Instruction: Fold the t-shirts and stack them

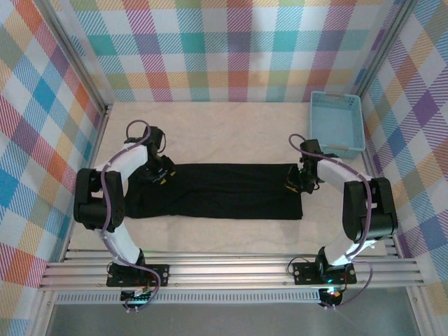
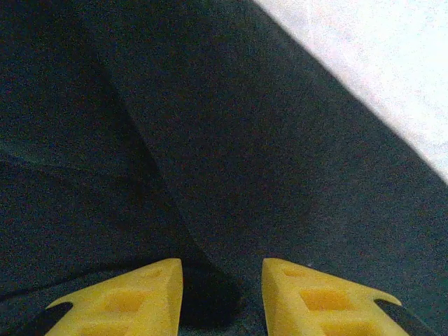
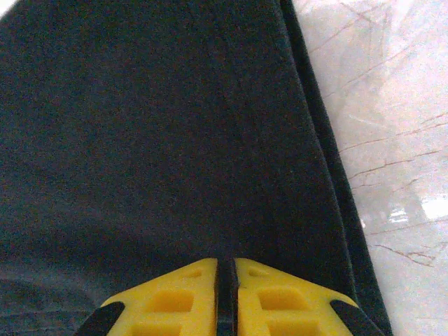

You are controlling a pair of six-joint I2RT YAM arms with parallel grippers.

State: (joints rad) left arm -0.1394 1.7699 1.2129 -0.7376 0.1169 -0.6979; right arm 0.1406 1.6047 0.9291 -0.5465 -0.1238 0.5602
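We see the black t-shirt (image 1: 224, 190) lying on the pale worktop (image 1: 224, 133) as a long, flat band that runs left to right between the two arms. Its near edge is straight, and its right end is squared off. The left end effector (image 1: 159, 176) sits low on the far edge of the band near its left end. In the left wrist view its yellow fingers (image 2: 133, 297) stand apart, with a dark hump of cloth in the gap, and we cannot tell whether they press on it. The right end effector (image 1: 295, 183) is at the far right corner of the band. From the right wrist we see its fingers (image 3: 175, 301) drawn almost together, with only a thin dark layer of cloth between them, so it is pinching the shirt. Beside that grip the shirt's doubled edge lies on marbled worktop. A light-blue plastic basket (image 1: 337, 124) stands in the far right corner of the worktop, well apart from the shirt.
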